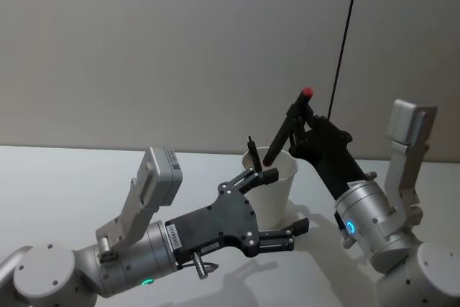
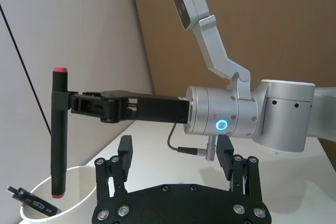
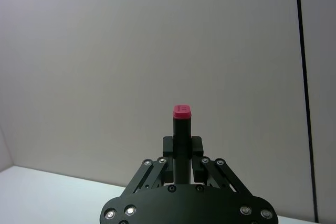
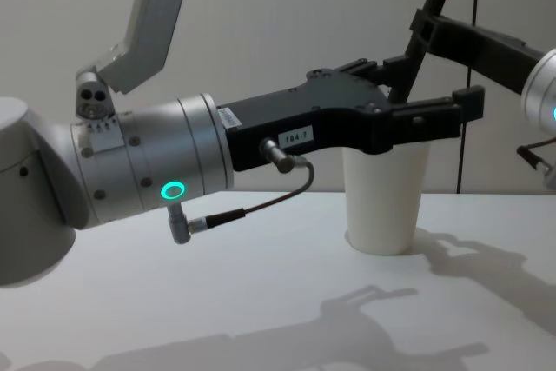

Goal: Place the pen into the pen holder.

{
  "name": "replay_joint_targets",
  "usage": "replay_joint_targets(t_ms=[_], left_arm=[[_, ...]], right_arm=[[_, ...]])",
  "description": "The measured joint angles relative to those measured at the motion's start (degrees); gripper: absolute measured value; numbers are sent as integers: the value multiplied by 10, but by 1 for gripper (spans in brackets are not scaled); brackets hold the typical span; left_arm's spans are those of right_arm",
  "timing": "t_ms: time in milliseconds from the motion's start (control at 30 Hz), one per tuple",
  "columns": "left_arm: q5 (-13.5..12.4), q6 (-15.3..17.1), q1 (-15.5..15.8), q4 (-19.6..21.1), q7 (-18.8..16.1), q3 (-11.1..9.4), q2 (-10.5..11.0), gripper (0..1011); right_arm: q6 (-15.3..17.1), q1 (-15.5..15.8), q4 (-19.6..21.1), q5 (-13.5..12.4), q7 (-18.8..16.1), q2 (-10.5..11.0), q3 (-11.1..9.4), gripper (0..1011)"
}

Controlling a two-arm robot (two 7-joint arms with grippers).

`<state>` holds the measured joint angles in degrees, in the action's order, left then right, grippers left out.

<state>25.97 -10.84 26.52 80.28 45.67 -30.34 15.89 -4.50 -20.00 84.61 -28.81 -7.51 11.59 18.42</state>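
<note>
Pale grey wall fills the background, with a thin black cable point(image 1: 348, 34) running down it at about 1 o'clock in the head view, above a white table point(image 1: 57, 177).

On that table, near the middle of the head view, stands the pen holder point(image 1: 272, 186), a plain white paper cup, upright. Inside it 1 black pen point(image 1: 254, 153) leans against the rim toward 11 o'clock; in the left wrist view its end pokes over the cup's edge.

The right gripper point(image 1: 296, 121) reaches in from 4 o'clock, its fingers clamped on the upper part of a second black pen point(image 1: 284, 138) with a red cap. That pen tilts, red top toward 1 o'clock in the head view, and its lower end dips just inside the cup's mouth; the left wrist view shows the red lower tip below the rim line, close to the inner wall. The right wrist view shows the 2 fingers pressed against the pen's barrel just under the red cap.

The left gripper point(image 1: 277, 210) comes in from 8 o'clock with its fingers spread wide, the cup outside them. In the head view 1 finger point(image 1: 253, 177) shows in front of the cup, the other point(image 1: 291, 230) low beside the base at 5 o'clock. Whether either touches the cup cannot be told, and it grips nothing.
</note>
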Motion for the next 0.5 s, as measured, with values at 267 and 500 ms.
replay_joint_targets(t_ms=[267,500], left_arm=[[0,0,0,0,0,0,0,1003],[0,0,0,0,0,0,0,1003]], right_arm=[[-10,-1,-5,47,17,5,13,190],[-21,-4,-12,76,21,7,22,190]])
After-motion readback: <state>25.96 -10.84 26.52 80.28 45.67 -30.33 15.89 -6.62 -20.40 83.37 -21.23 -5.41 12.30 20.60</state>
